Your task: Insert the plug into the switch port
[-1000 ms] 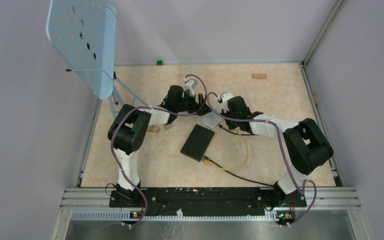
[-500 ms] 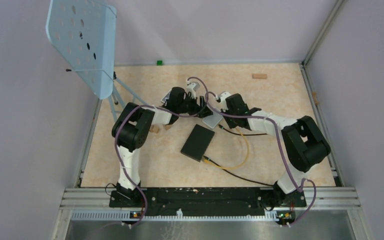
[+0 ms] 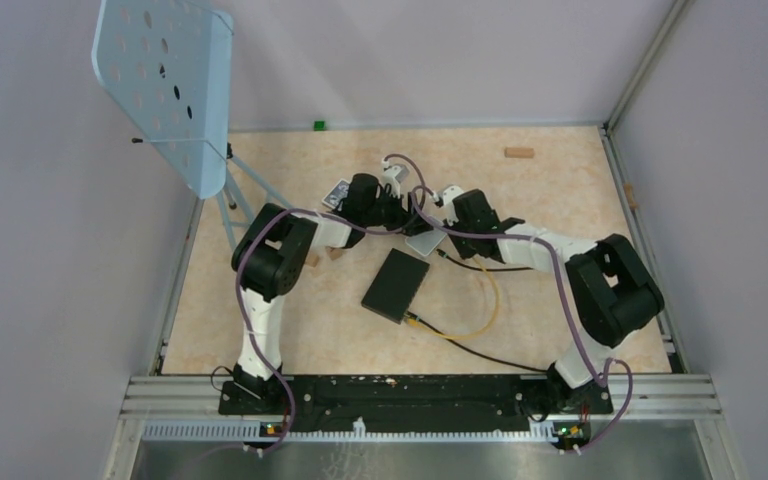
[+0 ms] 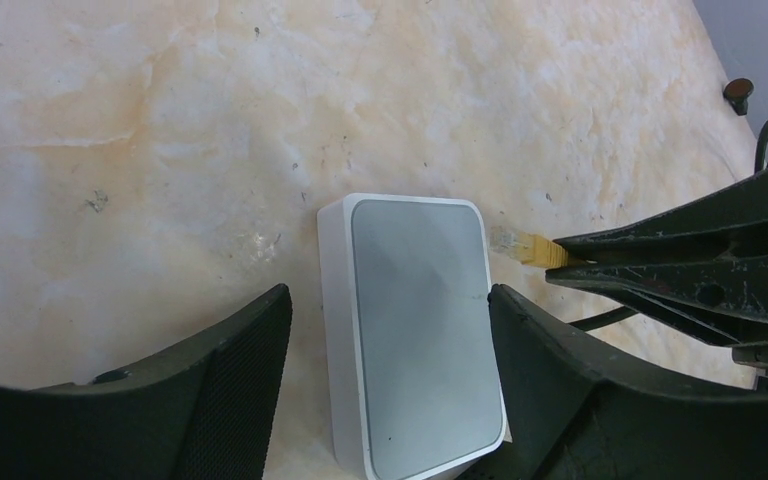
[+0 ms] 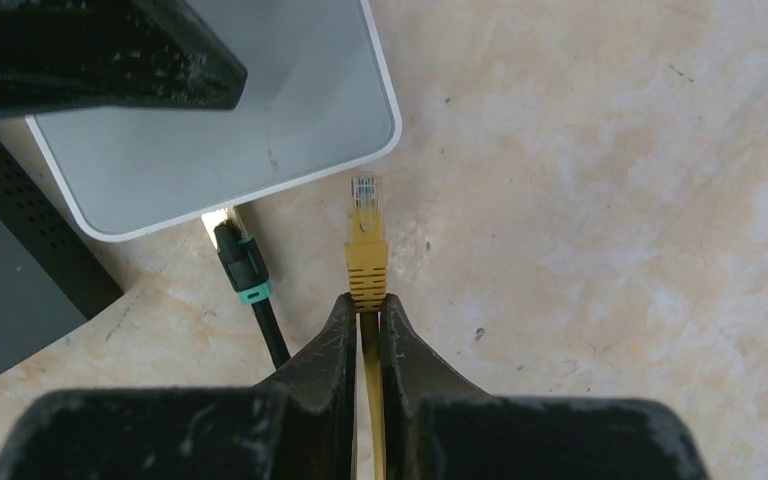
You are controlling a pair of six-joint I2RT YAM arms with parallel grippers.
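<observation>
My right gripper [image 5: 365, 300] is shut on a yellow cable just behind its plug [image 5: 365, 240], whose clear tip points at the corner of a pale grey-blue rounded box [image 5: 230, 110] and stops just short of it. The left gripper [image 4: 388, 300] is open and straddles that pale box [image 4: 415, 330]; its right finger [image 4: 550, 380] is against the box's edge and the left finger stands apart. The flat matte-black box [image 3: 395, 284] lies nearer the arms, with the yellow cable's other end at its near edge. I cannot make out the switch port itself.
A black cable with a teal collar [image 5: 245, 275] is plugged into the pale box. The yellow cable loops [image 3: 482, 305] right of the black box. A patterned card [image 3: 337, 193], a blue perforated stand [image 3: 165, 85], a green block [image 3: 317, 125] and a wooden block [image 3: 519, 153] lie around.
The left arm has shifted right, bringing its gripper over the pale box and uncovering the patterned card. The right gripper has barely moved with the plug.
</observation>
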